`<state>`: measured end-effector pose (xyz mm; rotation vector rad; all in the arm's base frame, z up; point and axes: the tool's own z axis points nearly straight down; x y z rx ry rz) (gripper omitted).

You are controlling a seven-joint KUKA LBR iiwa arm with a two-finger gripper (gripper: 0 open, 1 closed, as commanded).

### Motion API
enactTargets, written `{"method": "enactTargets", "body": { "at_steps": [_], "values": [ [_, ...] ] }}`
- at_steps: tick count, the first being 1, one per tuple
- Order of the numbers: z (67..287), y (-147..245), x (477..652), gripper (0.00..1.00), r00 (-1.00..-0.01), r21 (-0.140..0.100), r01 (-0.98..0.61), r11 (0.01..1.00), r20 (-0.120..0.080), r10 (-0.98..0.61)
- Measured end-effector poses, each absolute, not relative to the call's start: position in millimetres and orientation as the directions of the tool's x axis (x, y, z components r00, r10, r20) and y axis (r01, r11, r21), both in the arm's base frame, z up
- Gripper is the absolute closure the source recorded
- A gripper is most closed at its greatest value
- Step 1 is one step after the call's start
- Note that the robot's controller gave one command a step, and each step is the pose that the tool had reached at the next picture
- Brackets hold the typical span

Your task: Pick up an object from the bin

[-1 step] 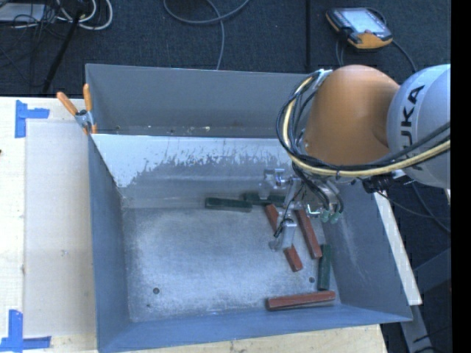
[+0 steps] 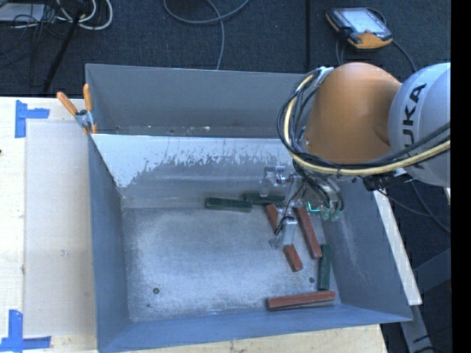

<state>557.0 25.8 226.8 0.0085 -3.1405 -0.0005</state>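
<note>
My gripper sits low at centre-right of frame, just beside a slanting red-brown stick; open or closed, I cannot tell. It is crowded by other sticks, hence, I judge, my overhead stance.

The orange cover hides the far right corner of the bin.

So the arm comes in over the right edge of the bin, big orange cover on the wrist, cables looped round it. The gripper points down, low in the bin's right half, closer to the back wall.
</note>
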Motion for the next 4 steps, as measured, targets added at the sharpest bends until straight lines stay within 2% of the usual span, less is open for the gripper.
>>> {"method": "enactTargets", "body": {
  "at_steps": [1,2,3,4],
  "values": [
    [227.7,13.8,567.5,0.0,-0.994,0.002,-0.105,0.994,0.001,-0.105],
    [239.2,-15.3,582.5,0.0,-0.96,-0.002,-0.279,0.96,-0.001,-0.279],
    [239.6,-39.5,560.3,0.0,-0.985,0.001,-0.174,0.985,-0.001,-0.174],
    [246.8,-77.4,551.2,0.0,-0.924,0.0,-0.384,0.924,-0.001,-0.384]
  ]
}}
